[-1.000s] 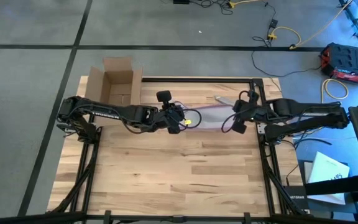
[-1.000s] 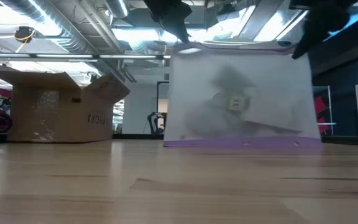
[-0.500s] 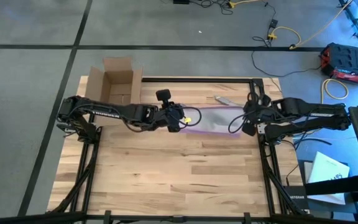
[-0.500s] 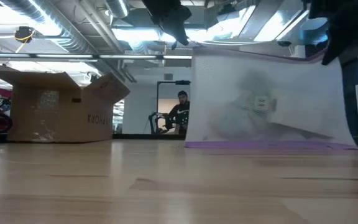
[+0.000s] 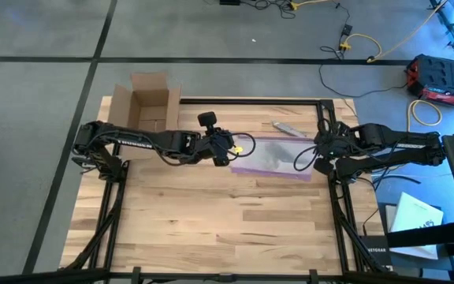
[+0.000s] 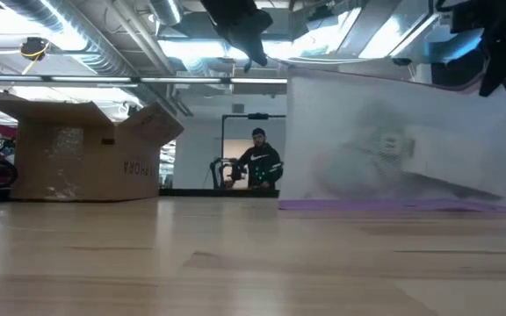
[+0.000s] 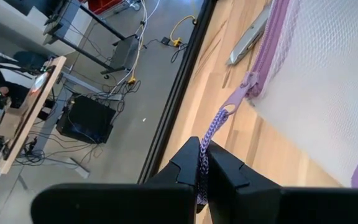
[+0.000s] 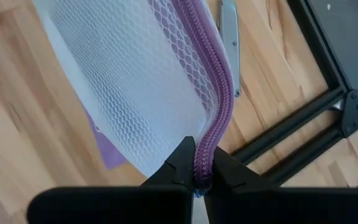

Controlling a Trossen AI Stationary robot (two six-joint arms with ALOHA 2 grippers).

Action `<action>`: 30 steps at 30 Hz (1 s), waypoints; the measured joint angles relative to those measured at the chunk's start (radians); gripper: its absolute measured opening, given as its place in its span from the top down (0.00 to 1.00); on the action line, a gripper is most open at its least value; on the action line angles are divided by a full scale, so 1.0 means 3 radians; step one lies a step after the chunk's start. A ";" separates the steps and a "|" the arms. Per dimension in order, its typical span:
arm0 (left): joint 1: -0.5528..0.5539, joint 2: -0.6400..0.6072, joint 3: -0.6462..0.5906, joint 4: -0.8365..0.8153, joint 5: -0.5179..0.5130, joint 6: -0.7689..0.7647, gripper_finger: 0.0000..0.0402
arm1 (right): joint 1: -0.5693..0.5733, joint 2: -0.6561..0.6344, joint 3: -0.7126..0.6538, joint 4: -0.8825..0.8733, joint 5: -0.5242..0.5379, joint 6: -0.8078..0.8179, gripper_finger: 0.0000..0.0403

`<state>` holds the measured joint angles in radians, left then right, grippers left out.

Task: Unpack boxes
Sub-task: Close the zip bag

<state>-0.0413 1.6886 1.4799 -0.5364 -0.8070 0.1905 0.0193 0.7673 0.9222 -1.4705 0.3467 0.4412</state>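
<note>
Right end effector clamps the bag's (image 5: 278, 155) purple zip, left one its pull cord; box (image 6: 84, 151) reads inverted "SEPHORA".

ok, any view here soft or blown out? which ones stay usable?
Low view: ceiling lights glare behind the bag, its contents read only as a haze; box fairly legible. High view: even light, small detail. Both wrist views: crisp mesh and purple zip; pull cord sharp.

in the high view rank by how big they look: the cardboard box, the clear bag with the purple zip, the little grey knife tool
1. Cardboard box, flaps spread open, and clear bag, held between both grippers: they look close in size, so I won't rank one over the other.
2. Grey knife tool: clearly the smallest, a thin sliver beside the bag.
</note>
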 joint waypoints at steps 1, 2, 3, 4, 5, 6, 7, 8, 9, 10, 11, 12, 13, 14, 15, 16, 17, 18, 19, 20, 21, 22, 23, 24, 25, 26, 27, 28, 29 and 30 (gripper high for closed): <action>0.0001 0.0000 0.0000 0.0003 0.0000 0.0000 1.00 | -0.0001 0.0000 0.0000 -0.0001 -0.0003 -0.0001 1.00; 0.0004 0.0000 0.0000 0.0003 0.0000 -0.0002 1.00 | 0.0000 0.0000 0.0000 0.0000 -0.0011 -0.0009 1.00; 0.0004 0.0000 0.0000 0.0003 0.0002 -0.0016 1.00 | 0.0000 0.0000 0.0000 0.0000 -0.0020 -0.0013 1.00; 0.0007 0.0000 0.0000 0.0000 0.0035 -0.0050 1.00 | 0.0000 0.0000 0.0000 -0.0003 -0.0026 -0.0013 1.00; 0.0015 0.0000 0.0000 -0.0007 0.0116 -0.0098 1.00 | -0.0001 0.0000 0.0000 -0.0009 -0.0027 -0.0014 1.00; 0.0028 0.0000 0.0000 -0.0011 0.0232 -0.0163 1.00 | -0.0001 0.0000 0.0000 -0.0014 -0.0029 -0.0016 1.00; 0.0039 0.0000 0.0000 -0.0010 0.0330 -0.0223 1.00 | -0.0001 0.0000 0.0000 -0.0021 -0.0029 -0.0019 1.00; 0.0042 0.0000 0.0000 -0.0012 0.0375 -0.0275 1.00 | -0.0001 0.0000 0.0000 -0.0020 -0.0029 -0.0014 1.00; 0.0042 0.0000 -0.0001 -0.0014 0.0384 -0.0302 1.00 | -0.0001 0.0000 0.0000 -0.0015 -0.0029 -0.0007 1.00; 0.0042 0.0000 -0.0003 -0.0013 0.0390 -0.0325 1.00 | -0.0001 0.0000 0.0000 -0.0006 -0.0029 -0.0004 1.00; 0.0042 0.0000 -0.0003 -0.0007 0.0390 -0.0332 1.00 | -0.0001 0.0000 0.0000 0.0017 -0.0029 -0.0007 1.00; 0.0045 0.0000 -0.0003 -0.0005 0.0393 -0.0337 1.00 | -0.0001 0.0000 0.0000 0.0055 -0.0031 -0.0014 1.00; 0.0051 -0.0007 -0.0003 -0.0010 0.0402 -0.0339 1.00 | -0.0001 0.0000 0.0000 0.0116 -0.0038 -0.0029 1.00; 0.0055 -0.0017 -0.0003 -0.0025 0.0428 -0.0340 1.00 | -0.0001 0.0001 0.0000 0.0188 -0.0058 -0.0058 1.00; 0.0064 -0.0025 -0.0003 -0.0033 0.0458 -0.0340 1.00 | -0.0001 0.0002 0.0000 0.0268 -0.0092 -0.0088 1.00; 0.0078 -0.0043 -0.0003 -0.0031 0.0488 -0.0341 1.00 | -0.0001 0.0004 0.0000 0.0339 -0.0117 -0.0108 1.00; 0.0094 -0.0067 -0.0003 -0.0042 0.0534 -0.0349 1.00 | -0.0001 0.0015 0.0000 0.0398 -0.0146 -0.0119 1.00; 0.0115 -0.0094 -0.0003 -0.0047 0.0606 -0.0352 1.00 | -0.0001 0.0039 0.0000 0.0444 -0.0182 -0.0138 1.00; 0.0139 -0.0132 -0.0003 -0.0047 0.0687 -0.0352 1.00 | -0.0001 0.0068 0.0000 0.0493 -0.0220 -0.0172 1.00; 0.0163 -0.0161 -0.0003 -0.0054 0.0748 -0.0357 1.00 | -0.0001 0.0098 0.0000 0.0543 -0.0259 -0.0205 1.00; 0.0192 -0.0198 -0.0003 -0.0061 0.0811 -0.0365 1.00 | -0.0001 0.0138 0.0000 0.0590 -0.0283 -0.0247 1.00; 0.0226 -0.0239 -0.0003 -0.0095 0.0871 -0.0365 1.00 | -0.0001 0.0178 0.0000 0.0633 -0.0287 -0.0275 1.00; 0.0261 -0.0269 -0.0003 -0.0147 0.0914 -0.0363 1.00 | -0.0001 0.0214 0.0000 0.0679 -0.0287 -0.0303 1.00; 0.0295 -0.0314 -0.0003 -0.0185 0.0949 -0.0353 1.00 | -0.0001 0.0246 0.0000 0.0731 -0.0288 -0.0349 1.00; 0.0330 -0.0343 -0.0003 -0.0237 0.0969 -0.0342 1.00 | -0.0001 0.0272 0.0000 0.0802 -0.0291 -0.0381 1.00; 0.0364 -0.0383 -0.0003 -0.0298 0.0993 -0.0336 1.00 | -0.0001 0.0297 0.0000 0.0889 -0.0293 -0.0440 1.00; 0.0405 -0.0422 -0.0003 -0.0360 0.1043 -0.0334 1.00 | -0.0001 0.0318 0.0000 0.0983 -0.0294 -0.0469 1.00; 0.0443 -0.0446 -0.0003 -0.0407 0.1100 -0.0309 1.00 | -0.0001 0.0333 0.0000 0.1069 -0.0295 -0.0524 1.00; 0.0477 -0.0477 -0.0003 -0.0452 0.1155 -0.0269 1.00 | -0.0001 0.0342 0.0000 0.1149 -0.0296 -0.0560 1.00; 0.0506 -0.0488 -0.0003 -0.0501 0.1189 -0.0246 1.00 | -0.0001 0.0343 0.0000 0.1220 -0.0296 -0.0608 1.00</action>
<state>0.1105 1.5423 1.4792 -0.6866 -0.4503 0.1166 0.0189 0.8703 0.9222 -1.1046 0.2581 0.2587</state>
